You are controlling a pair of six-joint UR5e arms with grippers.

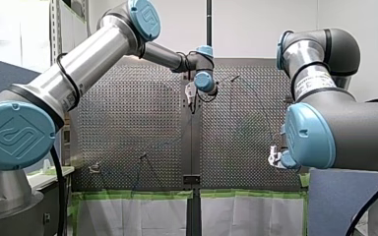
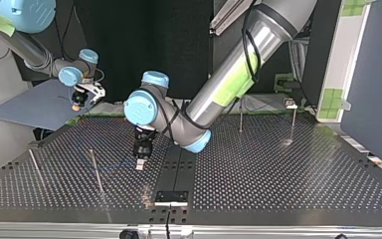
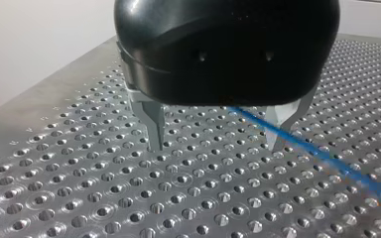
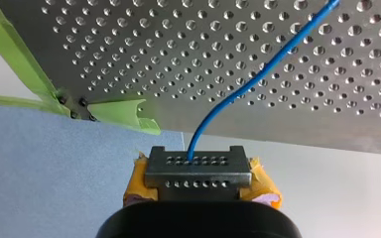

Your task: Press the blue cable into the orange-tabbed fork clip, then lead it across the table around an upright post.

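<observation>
Grippers show small in the front view: my left gripper (image 1: 191, 94) hangs over the middle of the table (image 1: 128, 128), and my right gripper (image 1: 274, 158) sits by the table's right edge.

From the top view, my left gripper points straight down close over the table, near a thin upright post (image 2: 96, 172) at the view's left. My right gripper is beyond the far left corner.

At the left wrist, the metal fingers (image 3: 155, 126) stand apart, released, tips near the table. The blue cable (image 3: 327, 159) runs between them, close by one finger.

At the right wrist, my right gripper is clenched on a dark block with holes between yellow pads (image 4: 263, 186). The cable rises from it and curves away over the table, clear of green tape (image 4: 119, 111) at the edge.
</observation>
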